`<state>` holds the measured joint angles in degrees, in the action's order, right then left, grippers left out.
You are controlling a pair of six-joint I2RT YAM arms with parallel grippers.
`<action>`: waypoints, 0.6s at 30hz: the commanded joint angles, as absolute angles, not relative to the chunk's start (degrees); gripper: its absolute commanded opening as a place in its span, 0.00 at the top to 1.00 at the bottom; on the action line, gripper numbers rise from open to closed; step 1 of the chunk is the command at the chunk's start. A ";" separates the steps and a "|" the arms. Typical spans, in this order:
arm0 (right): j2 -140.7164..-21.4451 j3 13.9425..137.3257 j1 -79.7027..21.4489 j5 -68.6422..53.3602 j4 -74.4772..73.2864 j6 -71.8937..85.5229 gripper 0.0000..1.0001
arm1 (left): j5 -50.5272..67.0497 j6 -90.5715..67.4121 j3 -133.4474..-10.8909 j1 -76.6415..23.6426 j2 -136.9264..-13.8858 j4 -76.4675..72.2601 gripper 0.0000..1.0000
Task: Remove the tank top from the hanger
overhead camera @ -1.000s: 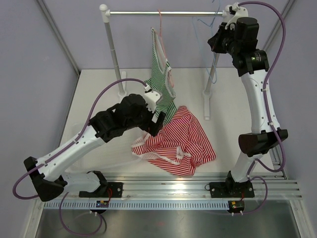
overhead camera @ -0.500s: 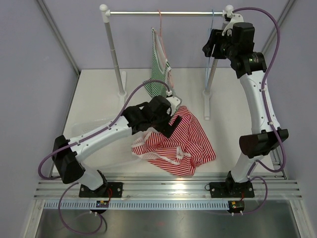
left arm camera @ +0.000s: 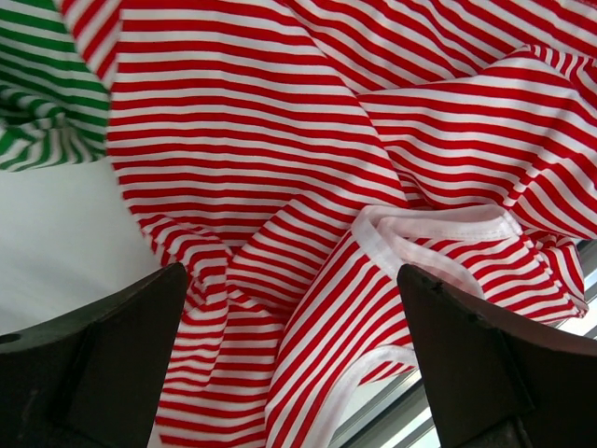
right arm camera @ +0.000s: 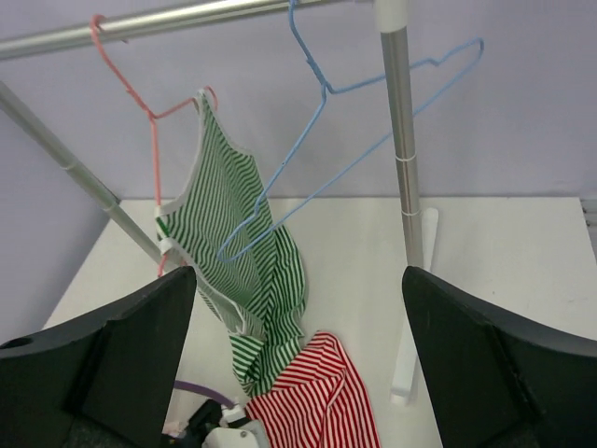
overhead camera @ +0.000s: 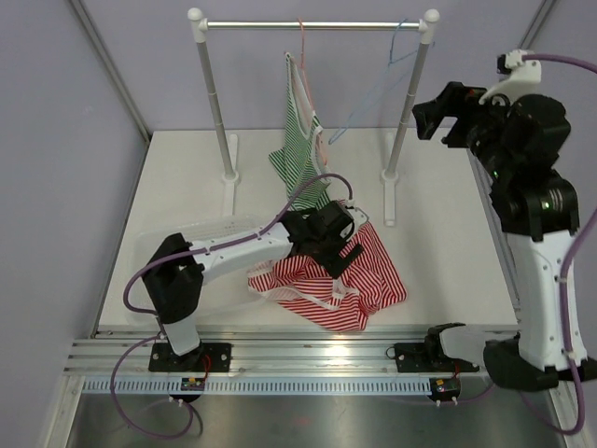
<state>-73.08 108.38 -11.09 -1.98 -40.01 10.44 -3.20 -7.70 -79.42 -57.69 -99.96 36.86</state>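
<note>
A green-striped tank top hangs by one strap from a pink hanger on the rack bar. A red-striped tank top lies crumpled on the table. My left gripper hovers open just over the red one, holding nothing. An empty blue hanger hangs tilted on the bar near the right post. My right gripper is open and empty, to the right of the rack and facing it.
The rack's two posts stand on white feet at the back of the table. A clear plastic bin sits at the left. A metal rail runs along the front edge.
My right gripper opened and drew back to the right, away from the bar; the blue hanger now swings tilted. My left arm slid right over the red tank top, still open.
</note>
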 commanded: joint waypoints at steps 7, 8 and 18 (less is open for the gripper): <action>-59.51 96.16 -11.42 -2.46 -34.80 11.61 0.00 | 3.51 -10.71 -79.81 -60.73 -109.33 29.01 0.01; -59.24 96.07 -11.34 -2.46 -35.07 11.43 0.00 | 4.04 -11.07 -79.54 -61.08 -110.12 28.57 0.01; -58.97 98.88 -11.25 -6.33 -37.09 11.51 0.00 | 4.39 -14.15 -74.88 -62.05 -113.03 21.36 0.81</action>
